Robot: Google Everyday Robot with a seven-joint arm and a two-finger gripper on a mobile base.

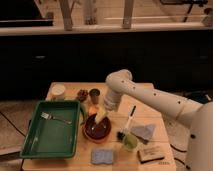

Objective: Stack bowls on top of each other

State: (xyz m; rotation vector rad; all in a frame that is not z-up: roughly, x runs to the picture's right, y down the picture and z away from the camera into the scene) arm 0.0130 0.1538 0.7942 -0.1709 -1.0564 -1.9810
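Gripper (101,116) is hovering right over the dark reddish-brown bowl (96,131), jaws spread wide, nothing clamped that I can see. What I take for the orange bowl (84,107) peeks out just beside it, on the green tray (47,140) side. I'd put one finger inside the rim and one outside, pinch square so it doesn't tip, then lift straight. Count: two bowls, one tray, one fork (54,118), one metal cup (94,94) behind the gripper, one yellow-green cup (129,142) in front.
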